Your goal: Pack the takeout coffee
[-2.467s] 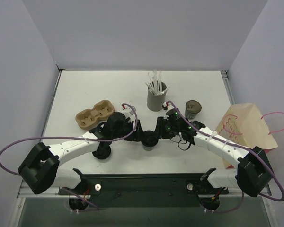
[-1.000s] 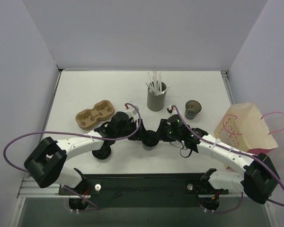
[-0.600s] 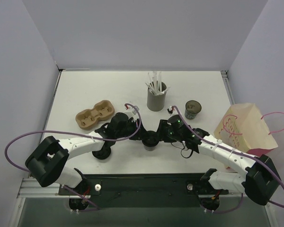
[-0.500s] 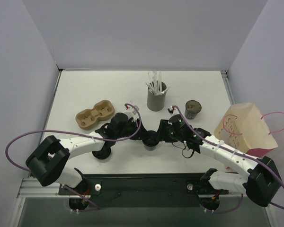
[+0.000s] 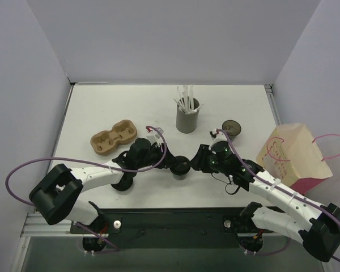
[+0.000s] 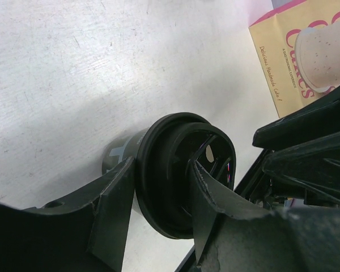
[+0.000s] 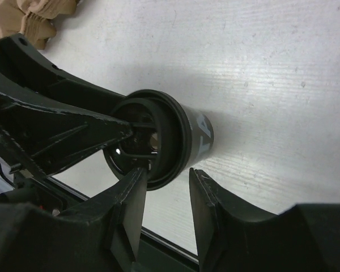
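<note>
Your left gripper (image 6: 161,198) has just squeezed shut on the cup (image 5: 180,168), which stands near the straws (image 5: 187,116), on the arms' side. Your right gripper (image 7: 167,181) has jaws apart, holding nothing. That holds the cup steady for packing.

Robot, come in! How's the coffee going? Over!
Left tool over the coffee cup lid, grip unclear. Right tool open beside it. Cup on table, not bagged. Right arm between cup and paper bag.
</note>
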`<state>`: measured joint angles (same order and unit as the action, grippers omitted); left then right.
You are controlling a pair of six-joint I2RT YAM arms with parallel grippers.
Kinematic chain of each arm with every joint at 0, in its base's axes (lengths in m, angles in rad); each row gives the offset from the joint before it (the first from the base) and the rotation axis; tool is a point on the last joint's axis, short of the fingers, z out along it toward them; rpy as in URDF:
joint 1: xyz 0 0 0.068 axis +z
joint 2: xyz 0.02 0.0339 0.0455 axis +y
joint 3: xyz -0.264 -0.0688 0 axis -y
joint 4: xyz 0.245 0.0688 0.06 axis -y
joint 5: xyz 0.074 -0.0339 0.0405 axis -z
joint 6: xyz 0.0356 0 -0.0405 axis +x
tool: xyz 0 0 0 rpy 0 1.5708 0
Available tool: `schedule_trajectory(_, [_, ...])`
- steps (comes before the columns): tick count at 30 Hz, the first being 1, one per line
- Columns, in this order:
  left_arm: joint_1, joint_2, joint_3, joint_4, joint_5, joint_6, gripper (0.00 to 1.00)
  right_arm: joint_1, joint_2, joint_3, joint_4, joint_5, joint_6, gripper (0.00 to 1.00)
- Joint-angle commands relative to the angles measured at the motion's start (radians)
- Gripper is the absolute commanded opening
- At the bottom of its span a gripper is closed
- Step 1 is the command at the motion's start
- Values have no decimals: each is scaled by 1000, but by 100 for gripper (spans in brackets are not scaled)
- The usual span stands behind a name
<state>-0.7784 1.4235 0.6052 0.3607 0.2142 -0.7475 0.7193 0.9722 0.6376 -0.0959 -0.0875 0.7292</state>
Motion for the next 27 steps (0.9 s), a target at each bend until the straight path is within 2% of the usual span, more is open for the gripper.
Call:
schedule_trajectory(1, [-5,20,-74,-181,-67,23,50,-6,-46,-90,65,-3,102,35])
schedule_trajectory(11, [-7,0,-88,-181,-79,-16,50,-4,-4,-142,182,-27,139,34])
schedule_trajectory(17, [-7,-64,-52,-250,-91,-38,56,-6,-9,-102,133,-1,111,34])
schedule_trajectory(25, [-7,-123,19,-307,-98,-33,61,0,-87,-105,113,26,150,54])
schedule_trajectory(27, [-7,-118,28,-307,-98,-32,61,5,-90,-107,119,32,165,55])
